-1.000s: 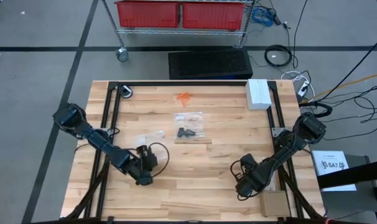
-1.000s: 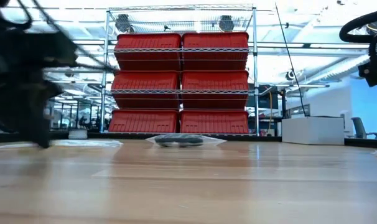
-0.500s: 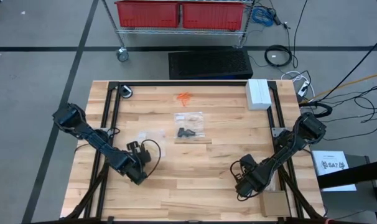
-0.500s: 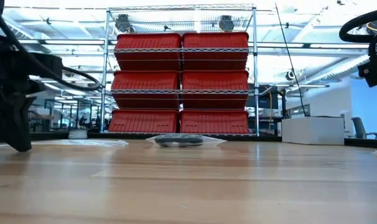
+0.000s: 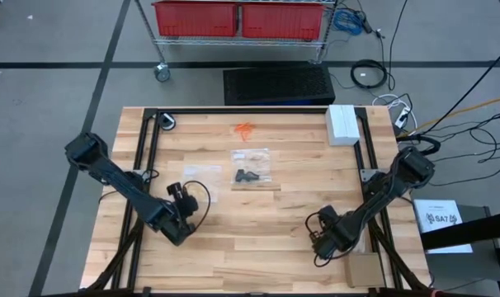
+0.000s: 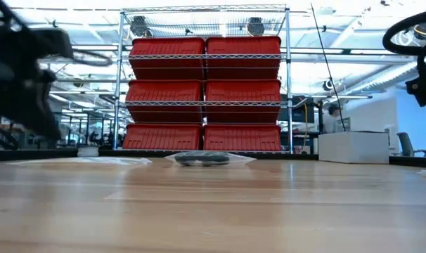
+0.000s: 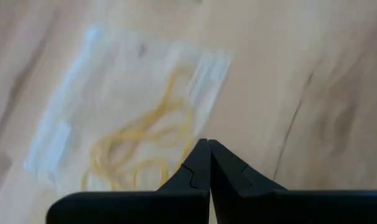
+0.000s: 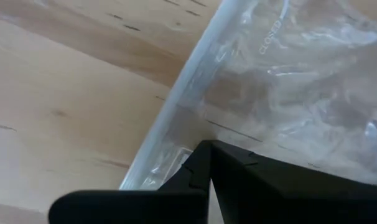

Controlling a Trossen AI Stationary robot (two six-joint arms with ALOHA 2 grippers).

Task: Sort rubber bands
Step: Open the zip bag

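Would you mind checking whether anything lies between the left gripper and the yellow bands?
Yes: the yellow bands lie inside a clear bag, so its plastic covers them. The left gripper, fingers shut, hangs above the bag's edge; nothing else intervenes.

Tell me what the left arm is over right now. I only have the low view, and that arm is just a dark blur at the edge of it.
Observer: The left gripper is shut, hanging over a clear bag that holds the pale yellow rubber bands.
Operator: And the right gripper?
Observer: The right gripper is shut too, right over another clear plastic bag printed "CLOSED"; I see no bands in it.
Operator: Where are the orange ones?
Observer: The orange rubber bands lie loose near the table's far edge, beyond the bag of black rubber bands.
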